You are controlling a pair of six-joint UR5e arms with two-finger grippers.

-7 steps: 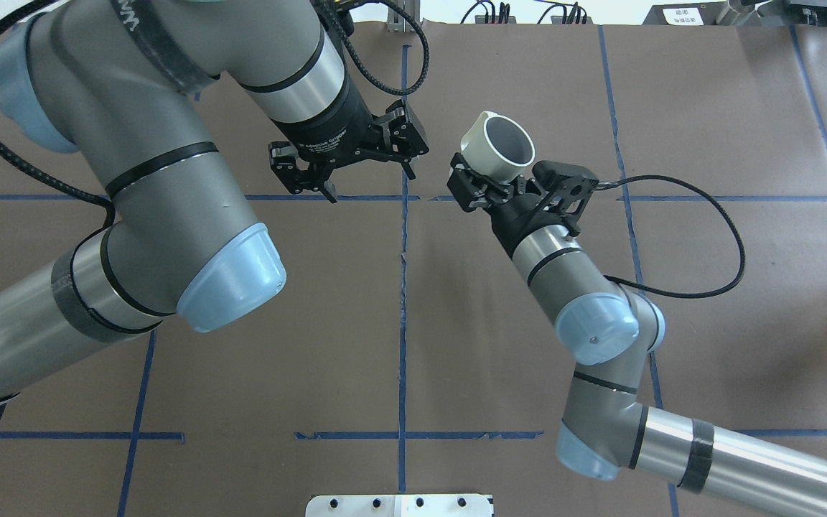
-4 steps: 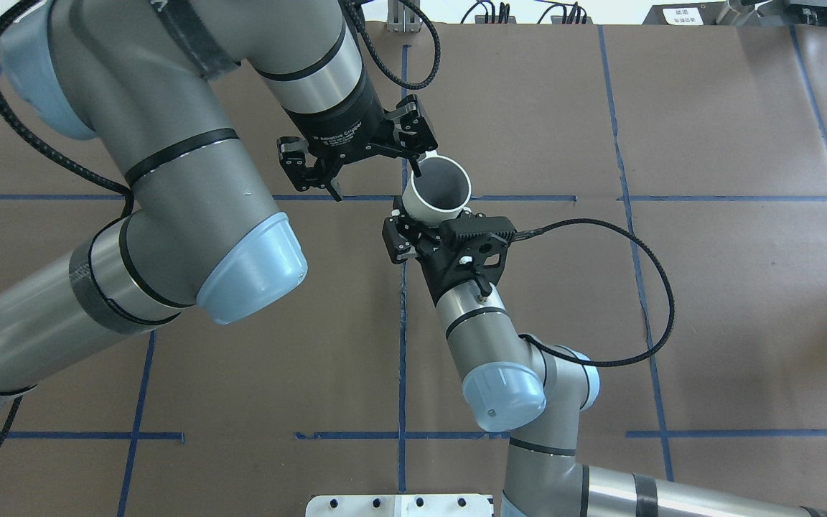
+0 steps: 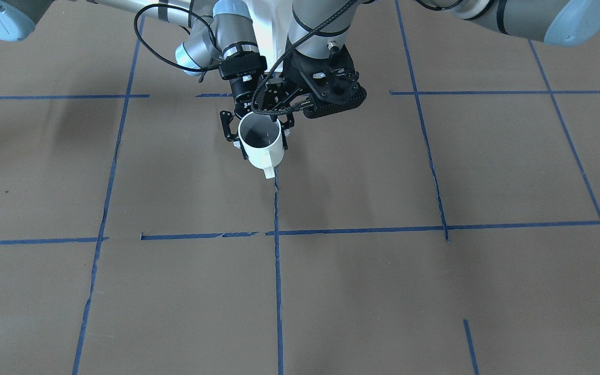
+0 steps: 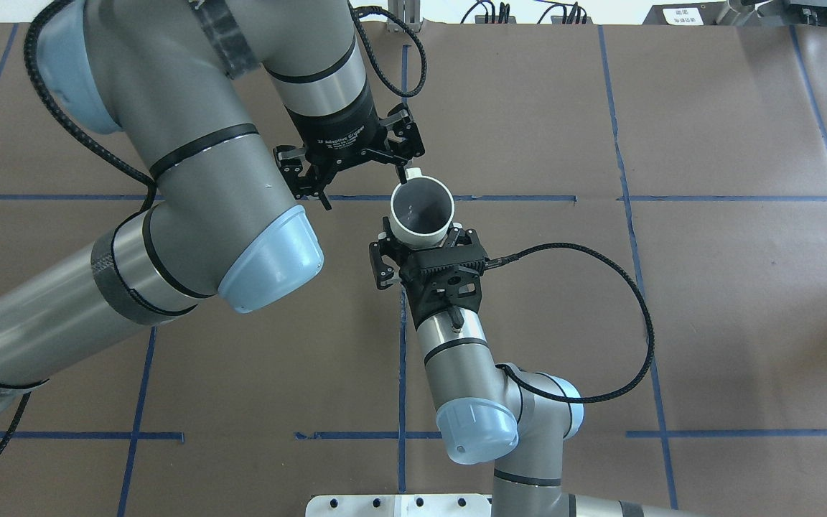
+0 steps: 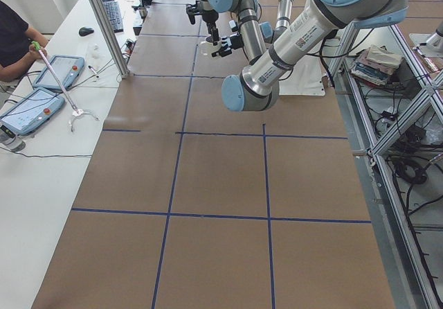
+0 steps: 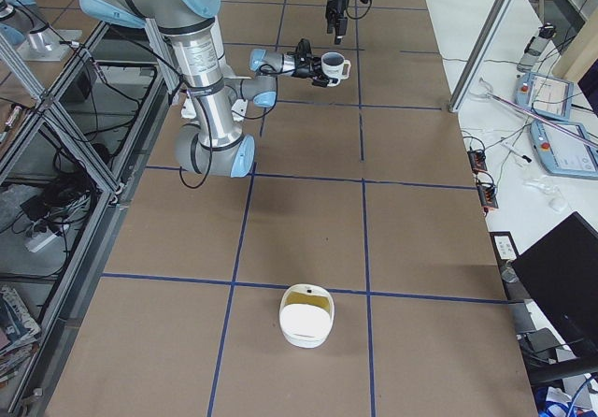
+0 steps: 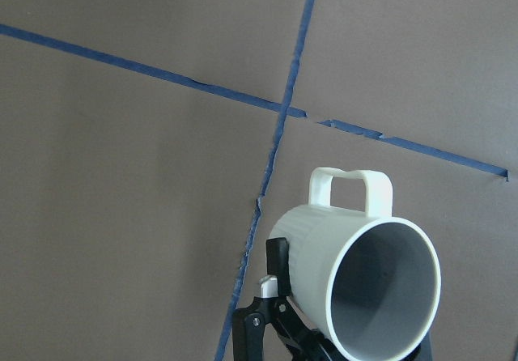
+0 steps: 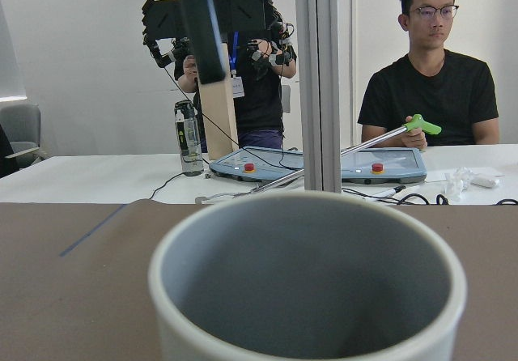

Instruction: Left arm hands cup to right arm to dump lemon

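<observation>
Starting overhead: the right gripper (image 4: 422, 240) has both fingers clamped across the body of the cup (image 4: 421, 207), on the side away from the handle, with the mouth facing up. Higher up, the left gripper (image 4: 366, 192) stands spread wide with nothing between its fingers. One fingertip is above the cup's rim, apparently not touching. I'd call the handover still to come: the right gripper has the body and the handle is left free.

Front-facing view now: the cup juts out ahead of the right gripper, apparently held off the table (image 3: 175, 291), with the handle pointing away from the wrist.

From the right end, the cup sits level in front of the right gripper, and the left gripper hangs above and beyond it, pointing down. Well away from both, a white container (image 6: 306, 322) sits on the table with something yellowish in it, too small to name.

Left wrist camera: it looks down into the cup, which is bare grey inside, with no lemon that I can make out.

Right wrist camera: the rim fills the foreground and the bottom is hidden. Holding it level keeps any contents in, and this side grip should let the wrist roll to tip them out.
</observation>
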